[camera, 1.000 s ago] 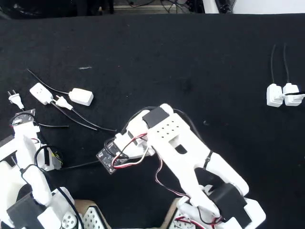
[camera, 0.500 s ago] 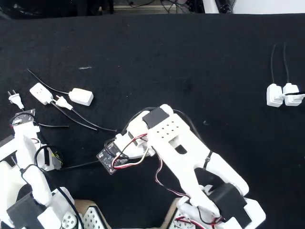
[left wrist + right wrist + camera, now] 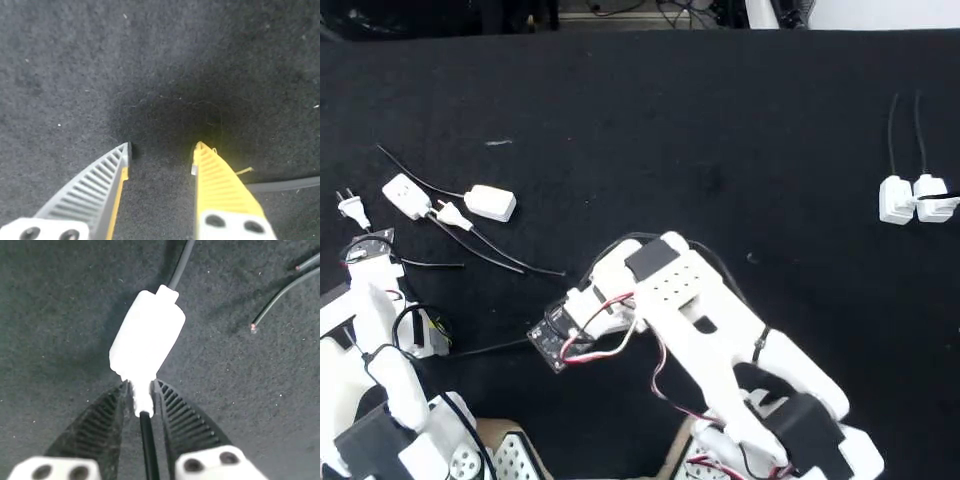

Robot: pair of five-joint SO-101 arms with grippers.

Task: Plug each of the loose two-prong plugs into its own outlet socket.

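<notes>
Black cloth table (image 3: 650, 120): high view; both arm bases sit at 6 o'clock.
Right arm (image 3: 695, 300): runs from 5 o'clock to centre, and its wrist covers the work.
Left arm (image 3: 370, 340): sits at 8 o'clock.
Loose plug (image 3: 352, 208): at 9 o'clock, unmated, with the spare socket (image 3: 406, 196) near it on its 3 o'clock side.
Second plug (image 3: 450, 213): just beside the second socket (image 3: 490, 203); seating cannot be confirmed.
White blocks (image 3: 910, 198): two at 3 o'clock, cords leading to 12 o'clock.
Left gripper (image 3: 161, 146): left wrist view; jaws apart with nothing between them, over bare cloth. A grey cord (image 3: 285, 185) lies near the yellow finger.
Right gripper (image 3: 142, 385): right wrist view; clamped on the held plug (image 3: 141, 402) at its neck. The black cord (image 3: 146, 440) trails back between the fingers.
Free socket (image 3: 147, 337): touching the plug's front; the prongs are hidden, so insertion depth is a judgement only.
Wire ends (image 3: 252, 327): near, but apart from the socket.
Method: drive straight along the socket's long axis, with no twist at the neck.
Risk: the unbraced socket is likely to slide on the cloth, so bracing it with the free gripper is advisable. Release only when the joint is flush.
</notes>
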